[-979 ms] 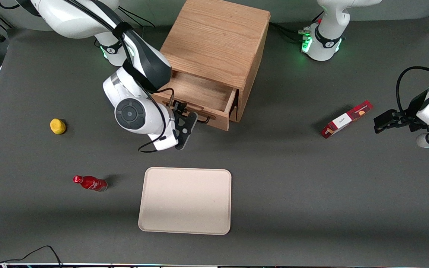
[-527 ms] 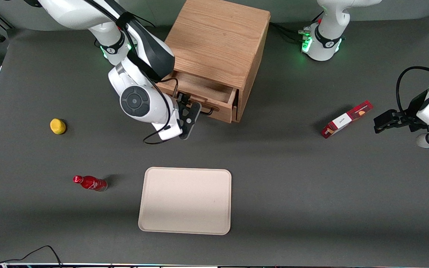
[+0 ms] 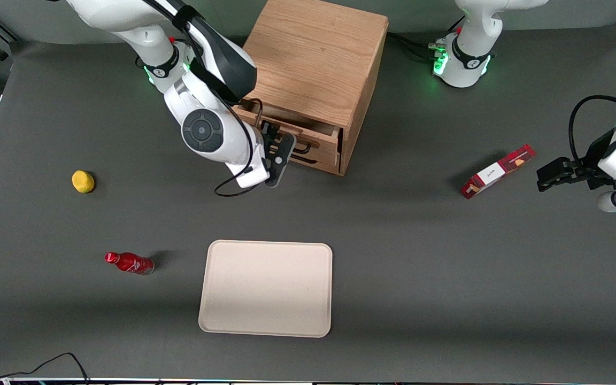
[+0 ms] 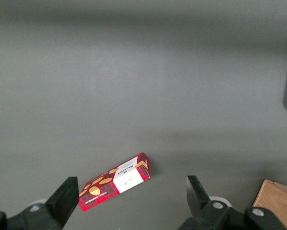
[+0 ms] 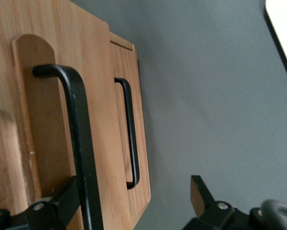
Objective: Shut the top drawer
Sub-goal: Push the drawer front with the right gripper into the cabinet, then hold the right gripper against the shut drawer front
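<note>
The oak cabinet (image 3: 313,59) stands at the back of the table. Its top drawer (image 3: 320,138) is pushed almost fully in, with only a narrow dark gap under the cabinet's top. My right gripper (image 3: 279,151) is open in front of the drawer, against its front. In the right wrist view the gripper (image 5: 134,189) has its jaws wide apart. One finger (image 5: 62,201) sits beside the top drawer's black wire handle (image 5: 78,143). The top drawer's front (image 5: 93,81) fills the left part of that view close up. The lower drawer front (image 5: 143,158) with its own handle (image 5: 132,139) shows next to it.
A beige tray (image 3: 265,287) lies nearer the front camera than the cabinet. A red bottle (image 3: 129,263) and a yellow fruit (image 3: 83,181) lie toward the working arm's end. A red box (image 3: 498,171) lies toward the parked arm's end, also in the left wrist view (image 4: 115,182).
My gripper has moved toward the cabinet with the drawer front ahead of it. The top drawer has slid from well open to nearly shut.
</note>
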